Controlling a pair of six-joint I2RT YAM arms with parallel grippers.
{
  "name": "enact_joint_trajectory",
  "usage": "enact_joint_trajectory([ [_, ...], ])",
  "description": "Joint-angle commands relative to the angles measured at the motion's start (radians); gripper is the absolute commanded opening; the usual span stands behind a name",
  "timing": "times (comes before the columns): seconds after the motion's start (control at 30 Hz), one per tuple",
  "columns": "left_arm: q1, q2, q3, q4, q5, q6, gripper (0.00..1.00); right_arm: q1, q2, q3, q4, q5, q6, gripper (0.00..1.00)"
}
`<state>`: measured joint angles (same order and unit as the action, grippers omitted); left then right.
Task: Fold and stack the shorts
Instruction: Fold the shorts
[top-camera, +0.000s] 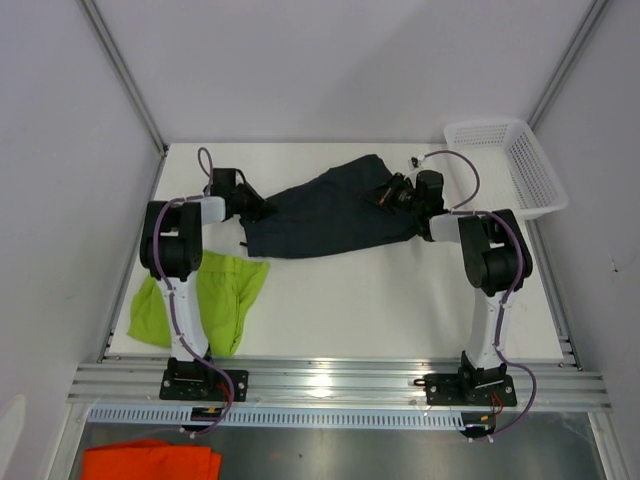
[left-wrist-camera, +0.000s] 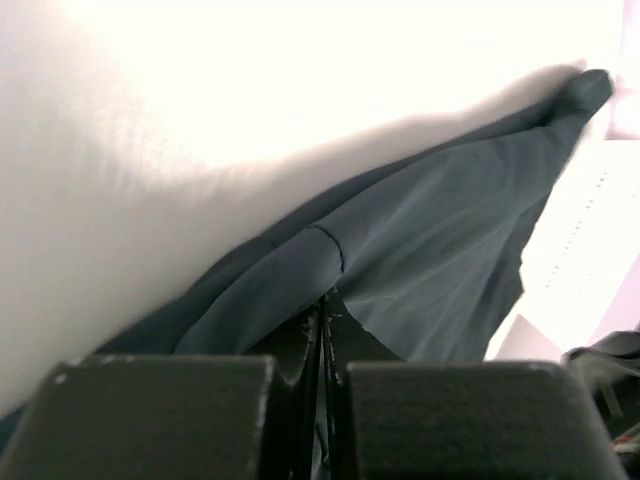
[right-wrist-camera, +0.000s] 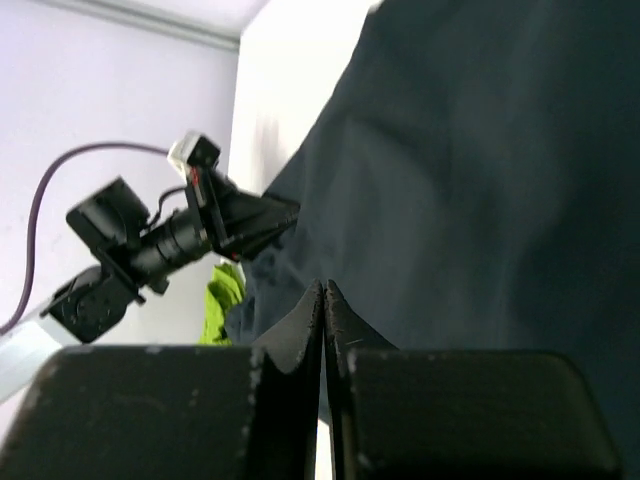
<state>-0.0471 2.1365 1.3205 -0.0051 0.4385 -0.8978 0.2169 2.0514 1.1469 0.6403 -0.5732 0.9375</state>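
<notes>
The bigger shorts (top-camera: 335, 212) lie on the table (top-camera: 400, 300). The smaller shorts (top-camera: 230, 295) lie in front of them, to the left. The basket (top-camera: 480, 125) sits to their right. A cloth (top-camera: 150, 462) lies far in front

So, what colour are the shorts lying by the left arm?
The shorts are lime green; the top external view shows it best.

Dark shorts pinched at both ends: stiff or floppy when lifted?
Likely floppy: the dark shorts drape in soft folds between left gripper and right gripper. Probably light; the cloth looks thin. The unheld middle may sag.
</notes>
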Motion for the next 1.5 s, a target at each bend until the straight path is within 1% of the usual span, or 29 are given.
enact_joint_trajectory([
  [0.0, 0.007, 0.036, 0.048, 0.034, 0.035, -0.036, 0.02, 0.039, -0.033, -0.018, 0.064, -0.001, -0.034, 0.03],
  [0.07, 0.007, 0.052, 0.095, 0.013, 0.046, -0.018, 0.06, 0.074, -0.024, -0.019, 0.073, 0.004, -0.043, 0.04],
  [0.13, 0.007, 0.054, 0.124, -0.056, 0.051, -0.003, 0.09, 0.099, -0.014, -0.018, 0.082, 0.012, -0.048, 0.04],
  [0.2, 0.007, 0.043, 0.163, -0.105, 0.054, 0.026, 0.15, 0.122, 0.006, -0.013, 0.093, 0.024, -0.049, 0.04],
  [0.23, 0.007, 0.016, 0.164, -0.143, 0.049, 0.052, 0.23, 0.125, 0.013, -0.004, 0.094, 0.024, -0.045, 0.04],
  [0.27, 0.009, -0.002, 0.172, -0.168, 0.037, 0.065, 0.29, 0.125, 0.027, -0.001, 0.099, 0.024, -0.040, 0.05],
  [0.3, 0.010, -0.025, 0.171, -0.188, 0.031, 0.075, 0.37, 0.119, 0.033, -0.003, 0.101, 0.022, -0.029, 0.04],
  [0.33, 0.012, -0.076, 0.169, -0.205, 0.026, 0.089, 0.45, 0.115, 0.033, -0.001, 0.099, 0.022, -0.026, 0.05],
  [0.37, 0.013, -0.102, 0.161, -0.237, 0.025, 0.106, 0.61, 0.108, 0.033, -0.010, 0.096, 0.026, -0.026, 0.05],
  [0.43, 0.013, -0.189, 0.117, -0.257, 0.016, 0.122, 0.74, 0.099, 0.018, -0.018, 0.066, 0.047, -0.048, 0.05],
  [0.47, 0.013, -0.222, 0.100, -0.269, 0.008, 0.126, 0.77, 0.098, 0.013, -0.016, 0.006, 0.059, -0.063, 0.05],
  [0.5, 0.013, -0.252, 0.039, -0.269, -0.001, 0.128, 0.80, 0.098, 0.009, -0.019, -0.020, 0.073, -0.075, 0.06],
  [0.53, 0.013, -0.285, 0.014, -0.269, -0.015, 0.129, 0.84, 0.098, 0.003, -0.024, -0.037, 0.087, -0.092, 0.06],
  [0.57, 0.013, -0.346, -0.028, -0.262, -0.027, 0.128, 0.85, 0.095, 0.001, -0.047, -0.040, 0.108, -0.094, 0.05],
  [0.63, 0.013, -0.403, -0.099, -0.243, -0.046, 0.122, 0.89, 0.084, 0.000, -0.076, -0.039, 0.127, -0.080, 0.06],
  [0.7, 0.013, -0.467, -0.161, -0.237, -0.058, 0.125, 0.89, 0.073, 0.001, -0.125, -0.015, 0.144, -0.066, 0.06],
  [0.83, 0.013, -0.523, -0.170, -0.286, -0.096, 0.149, 0.90, 0.047, -0.005, -0.203, 0.031, 0.173, -0.039, 0.05],
  [0.97, 0.003, -0.576, -0.246, -0.288, -0.103, 0.143, 0.89, 0.027, -0.017, -0.269, 0.045, 0.232, -0.011, 0.04],
  [1.0, 0.001, -0.602, -0.262, -0.282, -0.109, 0.142, 0.89, 0.015, -0.031, -0.294, 0.054, 0.292, 0.006, 0.03],
  [1.03, -0.005, -0.613, -0.283, -0.277, -0.115, 0.137, 0.88, 0.007, -0.049, -0.384, 0.121, 0.327, 0.024, 0.00],
  [1.1, -0.007, -0.635, -0.316, -0.265, -0.124, 0.134, 0.89, -0.004, -0.141, -0.514, 0.226, 0.422, 0.086, 0.00],
  [1.13, -0.010, -0.648, -0.322, -0.260, -0.124, 0.135, 0.88, 0.001, -0.178, -0.612, 0.266, 0.505, 0.095, 0.00],
  [1.17, -0.010, -0.653, -0.343, -0.259, -0.129, 0.138, 0.89, 0.015, -0.262, -0.648, 0.251, 0.557, 0.102, 0.00],
  [1.23, -0.017, -0.653, -0.346, -0.263, -0.135, 0.149, 0.89, 0.084, -0.341, -0.700, 0.204, 0.709, 0.097, 0.00],
  [1.33, -0.025, -0.647, -0.345, -0.280, -0.145, 0.163, 0.89, 0.176, -0.434, -0.719, 0.147, 0.783, 0.034, 0.00],
  [1.37, -0.027, -0.642, -0.346, -0.283, -0.146, 0.166, 0.89, 0.194, -0.450, -0.714, 0.122, 0.809, 0.017, 0.01],
  [1.4, -0.028, -0.642, -0.343, -0.286, -0.146, 0.175, 0.88, 0.211, -0.471, -0.705, 0.105, 0.823, 0.000, 0.06],
  [1.43, -0.033, -0.641, -0.343, -0.294, -0.147, 0.181, 0.89, 0.240, -0.482, -0.696, 0.066, 0.834, -0.038, 0.18],
  [1.47, -0.037, -0.635, -0.336, -0.302, -0.146, 0.184, 0.89, 0.255, -0.491, -0.688, 0.052, 0.860, -0.061, 0.25],
])
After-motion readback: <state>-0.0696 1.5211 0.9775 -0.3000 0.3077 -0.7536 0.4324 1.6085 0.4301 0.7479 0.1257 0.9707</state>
